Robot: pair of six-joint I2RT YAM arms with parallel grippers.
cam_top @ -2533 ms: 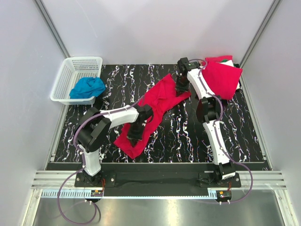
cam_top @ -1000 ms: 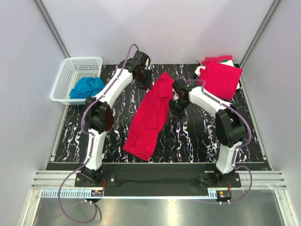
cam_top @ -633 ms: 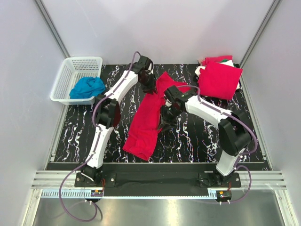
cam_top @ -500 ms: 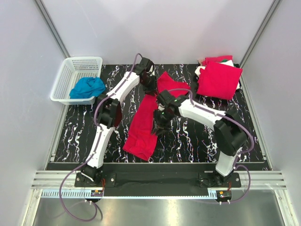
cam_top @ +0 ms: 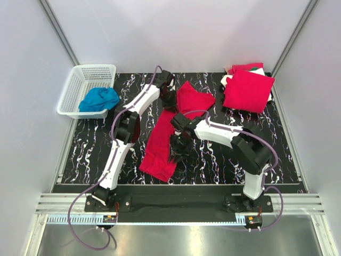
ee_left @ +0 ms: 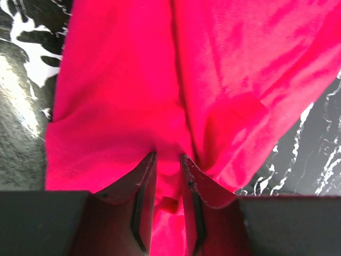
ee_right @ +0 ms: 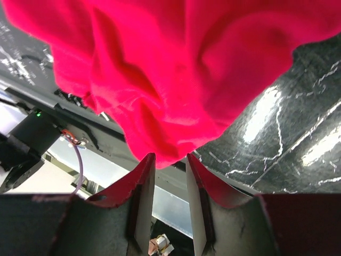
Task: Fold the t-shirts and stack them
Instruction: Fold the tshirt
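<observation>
Table [cam_top: 213, 162]: black with white marbling. You see both arms reaching over it from the 6 o'clock edge.
Shirt [cam_top: 165, 133]: red, drawn into a long band across the middle of the table. It runs from about 12 o'clock down to about 7 o'clock. The far end is spread wider; the near end is bunched and narrow.
Left gripper [cam_top: 169, 100]: at the far end of the shirt, on its 9 o'clock side. In the left wrist view the fingers [ee_left: 143, 192] stand close together and red cloth fills the narrow gap between them. Read this as pinching the shirt.
Right gripper [cam_top: 175, 156]: at the 3 o'clock edge of the shirt, near its near end. In the right wrist view bunched red cloth converges on the fingertips [ee_right: 139, 192] and a fold of it sits between them. Read this as pinching the shirt. Deeper in the gap you see only background.
Stack [cam_top: 248, 92]: folded red shirts at the 2 o'clock corner of the table, well apart from both grippers. A white and green piece [cam_top: 258, 69] shows at its far edge.
Basket [cam_top: 69, 90]: white mesh, at the 10 o'clock corner.
Blue cloth [cam_top: 99, 99]: crumpled inside the basket, toward its near end.
</observation>
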